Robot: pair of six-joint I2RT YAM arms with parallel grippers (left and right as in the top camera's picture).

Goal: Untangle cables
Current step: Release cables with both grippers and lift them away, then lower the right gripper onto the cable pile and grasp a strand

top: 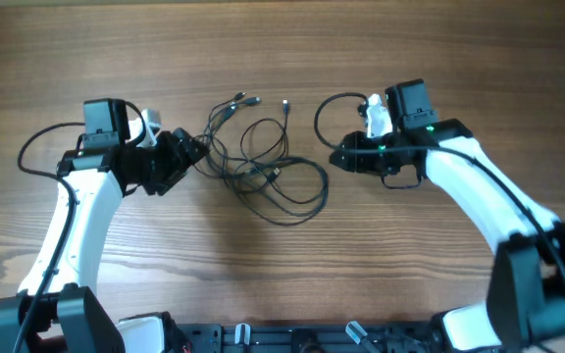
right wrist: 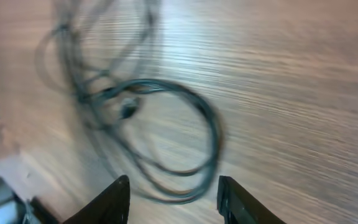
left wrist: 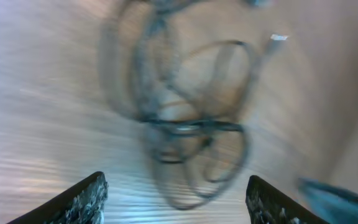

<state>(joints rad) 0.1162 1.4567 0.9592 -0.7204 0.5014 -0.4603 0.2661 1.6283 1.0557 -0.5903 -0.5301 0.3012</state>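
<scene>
Sprawling tangled, the cables (top: 263, 169) lie free; left fingers (left wrist: 86, 199) wide, right fingers (right wrist: 114, 202) half-open.

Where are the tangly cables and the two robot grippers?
cables (top: 253, 167), overhead view, middle of the tangle.
left gripper (left wrist: 176, 180), left wrist view, midway between fingertips.
right gripper (right wrist: 173, 182), right wrist view, midway between fingertips.

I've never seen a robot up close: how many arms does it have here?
2. The left arm sits left of the cables; the right arm sits on their right. None appears hidden.
</scene>
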